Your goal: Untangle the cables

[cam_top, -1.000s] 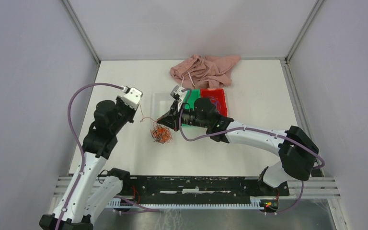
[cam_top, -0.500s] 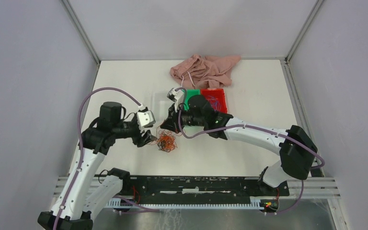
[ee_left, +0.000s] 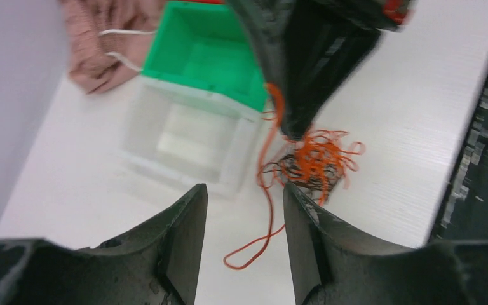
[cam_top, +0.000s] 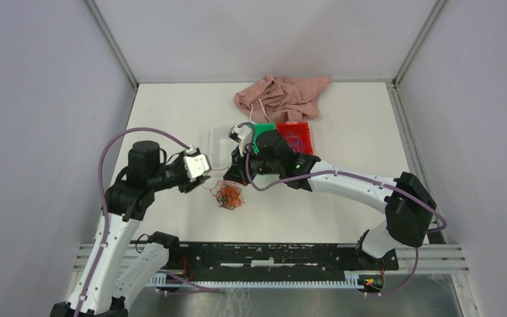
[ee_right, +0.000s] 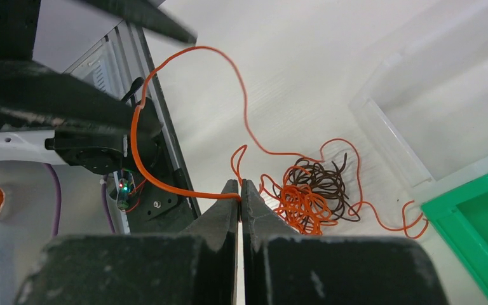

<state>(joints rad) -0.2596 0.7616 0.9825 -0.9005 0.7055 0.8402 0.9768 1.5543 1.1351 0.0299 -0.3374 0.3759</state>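
The cables form a small orange and dark brown tangle on the white table. My right gripper is shut on one orange strand, which arcs up and away from the tangle. It hangs just above the tangle's far-left side. My left gripper is open, a short way left of the tangle. A loose orange loop hangs in the air by its fingers, ungripped.
A clear bin sits just behind the tangle, with a green bin and a red bin to its right. A pink cloth is bunched at the back. The black rail runs along the near edge.
My left gripper has moved mostly level toward the near edge and a little to the right and opened, dropping its orange strand. The right gripper stayed shut and shifted slightly.
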